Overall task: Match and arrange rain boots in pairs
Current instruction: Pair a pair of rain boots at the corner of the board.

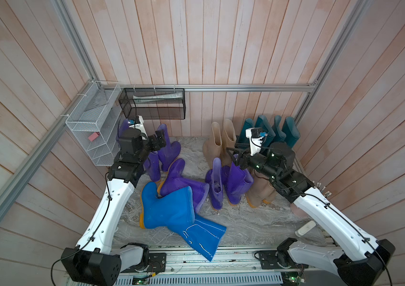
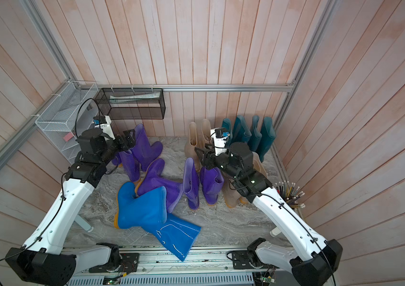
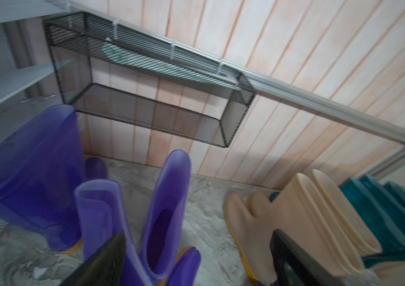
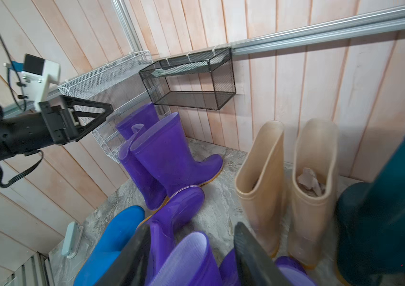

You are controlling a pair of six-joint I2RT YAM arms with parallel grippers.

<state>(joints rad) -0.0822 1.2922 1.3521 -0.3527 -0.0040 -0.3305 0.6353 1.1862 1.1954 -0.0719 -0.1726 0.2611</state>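
Note:
Rain boots stand and lie on the marble floor (image 1: 246, 222). Three purple ones (image 1: 166, 146) stand at the back left, and my left gripper (image 1: 160, 140) hangs open just above them, its fingers (image 3: 102, 262) wide apart and holding nothing. One purple boot (image 1: 179, 180) lies under two blue boots (image 1: 166, 208). Two more purple boots (image 1: 216, 183) stand mid-floor. My right gripper (image 1: 235, 154) hovers open over their tops (image 4: 191, 247). Beige boots (image 1: 212, 146) and several teal boots (image 1: 266, 131) stand along the back wall. Another beige pair (image 1: 258, 193) is partly hidden under my right arm.
A black mesh basket (image 1: 154, 104) and a white wire shelf (image 1: 92, 123) holding a pink block hang on the walls at the back left. A cup of pencils (image 2: 290, 195) sits at the right edge. A metal rail (image 1: 196, 257) runs along the front.

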